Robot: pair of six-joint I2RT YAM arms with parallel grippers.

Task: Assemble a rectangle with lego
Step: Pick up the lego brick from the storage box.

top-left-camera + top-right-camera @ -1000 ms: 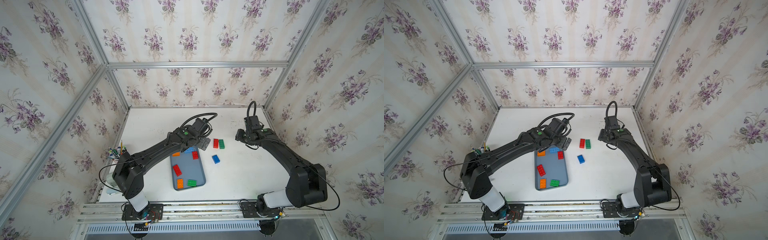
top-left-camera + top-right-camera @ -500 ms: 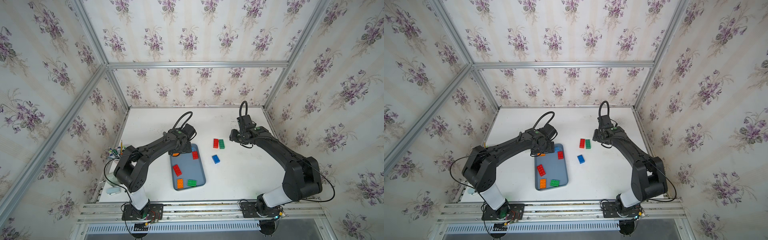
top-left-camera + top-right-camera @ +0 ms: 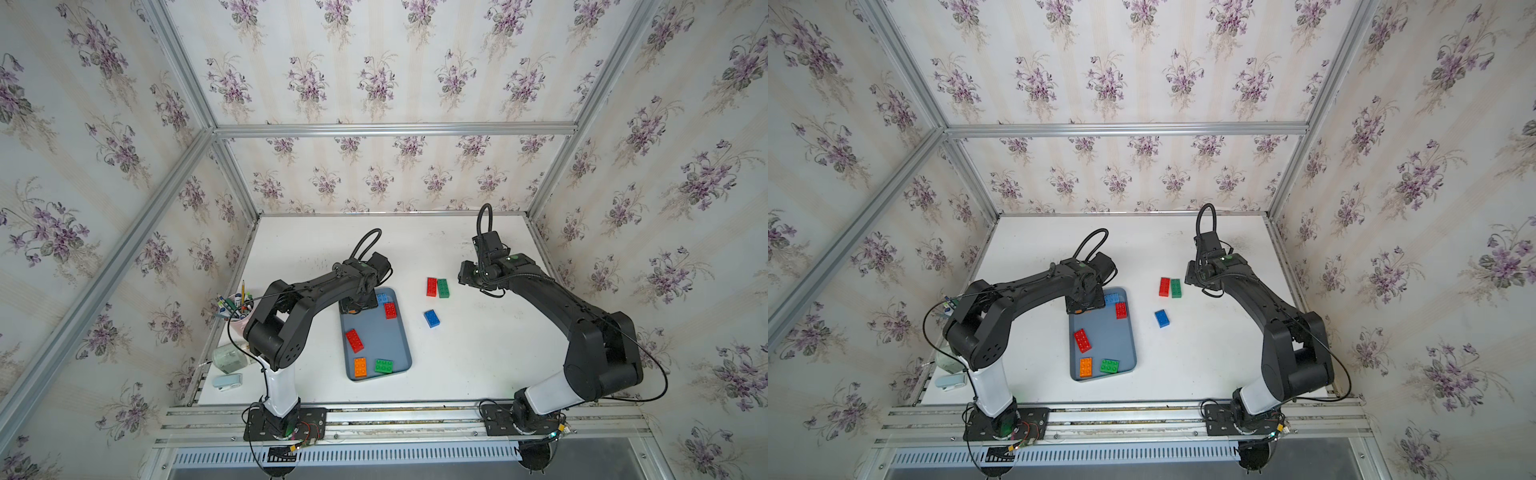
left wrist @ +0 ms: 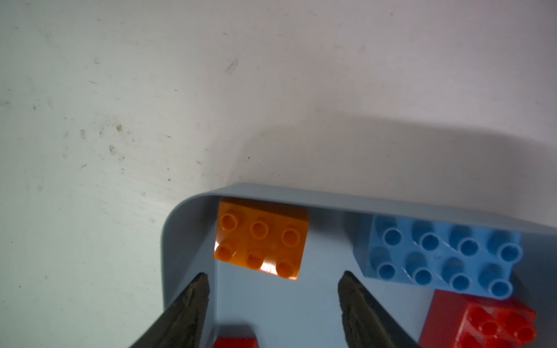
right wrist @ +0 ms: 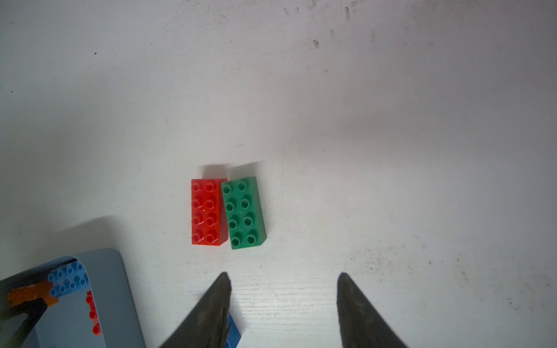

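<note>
In the left wrist view my left gripper [image 4: 274,277] is open inside the far left corner of the blue-grey tray [image 4: 193,211]. An orange lego brick [image 4: 261,241] lies just beyond its fingertips, with a light blue brick [image 4: 440,253] beside it. Both top views show this gripper [image 3: 357,305] [image 3: 1084,305] low over that corner. My right gripper [image 5: 283,275] [image 3: 467,276] is open and empty above the table, near a red brick [image 5: 208,212] and a green brick [image 5: 244,212] lying side by side. A blue brick [image 3: 432,318] lies alone on the table.
Further bricks lie in the tray [image 3: 376,332]: two red [image 3: 390,310] [image 3: 354,340], an orange [image 3: 360,367] and a green [image 3: 383,366]. A pink pen cup [image 3: 236,309], a glass jar [image 3: 228,358] and a small pale device [image 3: 227,381] stand at the table's left edge.
My left gripper has moved left and down into the tray's far corner, and its jaws have narrowed. My right gripper has shifted slightly left toward the red and green bricks.
</note>
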